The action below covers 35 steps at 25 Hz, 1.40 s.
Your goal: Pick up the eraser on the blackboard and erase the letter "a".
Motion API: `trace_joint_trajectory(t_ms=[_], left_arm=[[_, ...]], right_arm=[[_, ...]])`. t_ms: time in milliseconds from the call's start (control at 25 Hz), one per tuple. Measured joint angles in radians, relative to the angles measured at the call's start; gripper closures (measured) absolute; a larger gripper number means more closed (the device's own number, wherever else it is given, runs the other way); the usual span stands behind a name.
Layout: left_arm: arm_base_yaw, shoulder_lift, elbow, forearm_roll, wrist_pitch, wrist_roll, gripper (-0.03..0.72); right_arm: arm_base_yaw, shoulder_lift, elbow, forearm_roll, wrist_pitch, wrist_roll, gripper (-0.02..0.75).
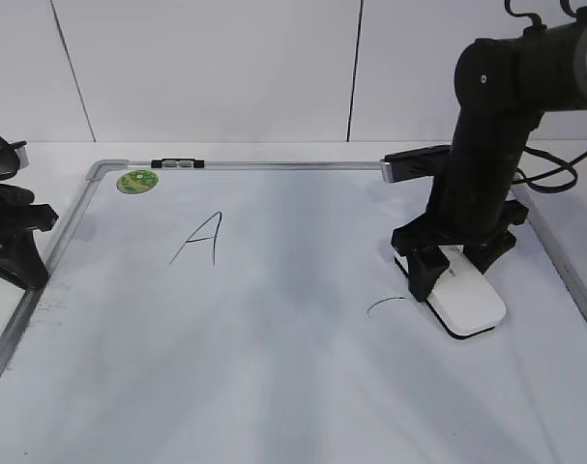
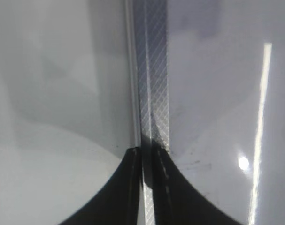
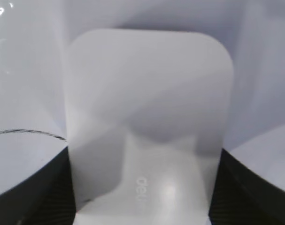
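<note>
The white eraser (image 1: 467, 300) lies flat on the blackboard (image 1: 274, 367) at the right, and fills the right wrist view (image 3: 147, 103). My right gripper (image 1: 454, 263) is shut on the eraser, one finger on each long side. Of the letter "a" only a thin curved stroke (image 1: 385, 304) shows, just left of the eraser; it also shows in the right wrist view (image 3: 29, 133). My left gripper (image 1: 22, 261) rests at the board's left frame, its fingers shut and empty over the frame (image 2: 151, 154).
A capital "A" (image 1: 201, 240) is drawn at the upper left of the board. A green round sticker (image 1: 137, 181) sits at the top left corner. A black clip (image 1: 177, 164) sits on the top frame. White walls stand behind.
</note>
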Motion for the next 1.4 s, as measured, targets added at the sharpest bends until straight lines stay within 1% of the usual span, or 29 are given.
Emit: trace_joint_trajectory(t_ms=[80,200,400,560,720,880,1040,1240,1400], left_arm=[[0.0,0.0,0.0,0.0,0.0,0.0,0.653],[0.0,0.0,0.0,0.0,0.0,0.0,0.653],[0.0,0.0,0.0,-0.002,0.0,0.0,0.653],[0.0,0.0,0.0,-0.002,0.0,0.0,0.653],[0.0,0.0,0.0,-0.002,0.0,0.0,0.653],[0.0,0.0,0.0,-0.002,0.0,0.0,0.653],[0.0,0.0,0.0,-0.004,0.0,0.0,0.653],[0.0,0.0,0.0,-0.004,0.0,0.0,0.653],[0.0,0.0,0.0,-0.006,0.0,0.0,0.653]], right_arm=[[0.02,0.0,0.0,-0.008,0.0,-0.007,0.183],[0.075,0.0,0.0,-0.018,0.0,-0.018,0.183],[0.231,0.0,0.0,-0.016,0.0,-0.022,0.183],[0.325,0.0,0.0,-0.012,0.0,-0.034,0.183],[0.371,0.001,0.0,0.003,-0.004,-0.058,0.183],[0.368,0.001,0.0,-0.011,-0.005,-0.052,0.183],[0.333,0.002,0.0,0.003,-0.008,-0.04,0.183],[0.235,0.002,0.0,-0.013,-0.015,-0.02,0.183],[0.137,0.002,0.0,-0.024,-0.017,-0.003,0.183]])
